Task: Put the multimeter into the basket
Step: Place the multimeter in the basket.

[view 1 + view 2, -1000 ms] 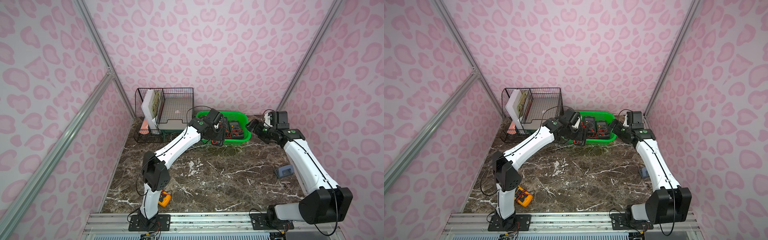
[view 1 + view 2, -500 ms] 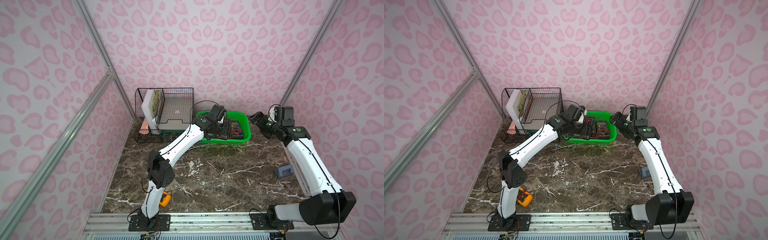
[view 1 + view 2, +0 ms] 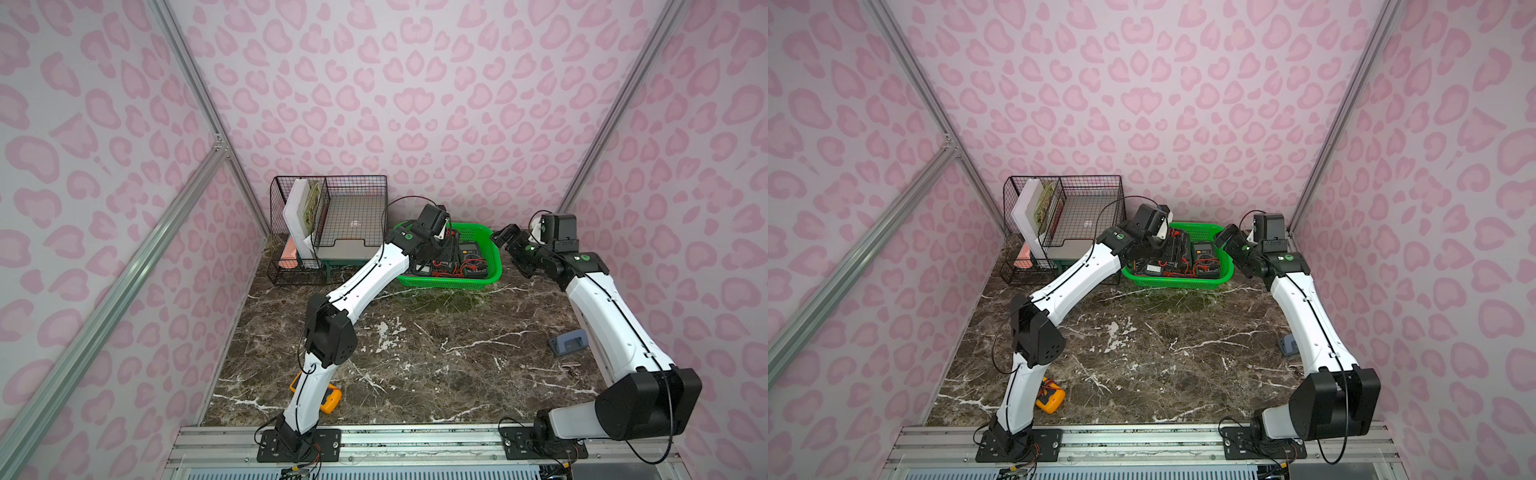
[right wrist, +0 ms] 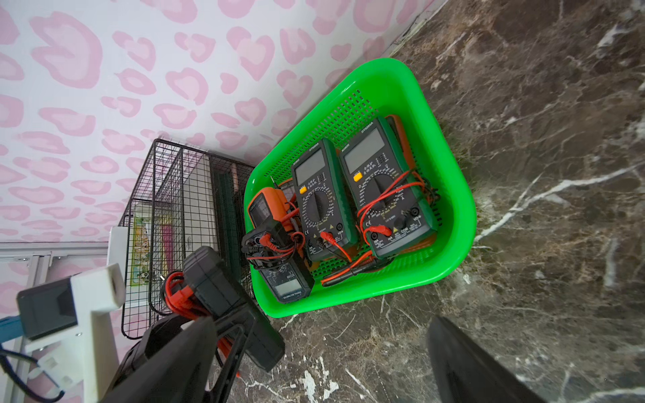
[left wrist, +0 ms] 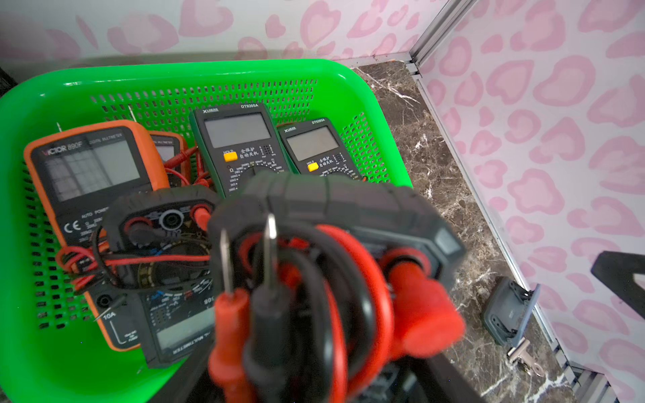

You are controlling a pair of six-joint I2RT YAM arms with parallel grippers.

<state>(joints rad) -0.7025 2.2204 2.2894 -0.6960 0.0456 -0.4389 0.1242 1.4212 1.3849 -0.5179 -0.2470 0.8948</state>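
1. The left arm (image 3: 365, 278) rises from its base at the front rail, folds at the elbow and stretches far back, with its wrist over the end of the basket (image 3: 494, 266) nearer the wire organiser (image 3: 353, 195).
2. The left fingers (image 5: 443, 383) are clenched on the multimeter (image 5: 331, 206), a dark-cased one with red and black leads wound round it. It fills the space between them, so only a sliver of a finger shows beneath. Its two probe tips point away from the wrist.
3. Below and beyond those fingers is the basket's inside. The held multimeter hangs over it, and whether it touches what lies underneath cannot be told. An orange-cased meter (image 5: 90, 167), a black meter (image 5: 164, 244) and two green-cased meters (image 5: 241, 139) side by side already cover most of the floor.
4. The right arm (image 3: 602, 307) runs back along the right wall, its wrist turned toward the basket. The right fingers (image 4: 467, 363) are released, spread wide and empty, just outside the basket's right rim.
5. The organiser stands close on the left of the left fingers, and the back wall is just behind the basket. In front of both pairs of fingers the tabletop (image 3: 415, 353) is open. A yellow meter (image 3: 332, 399) lies by the left arm's base. A grey-blue device (image 3: 567, 343) and a binder clip (image 5: 520, 352) lie by the right wall, well apart from the fingers.
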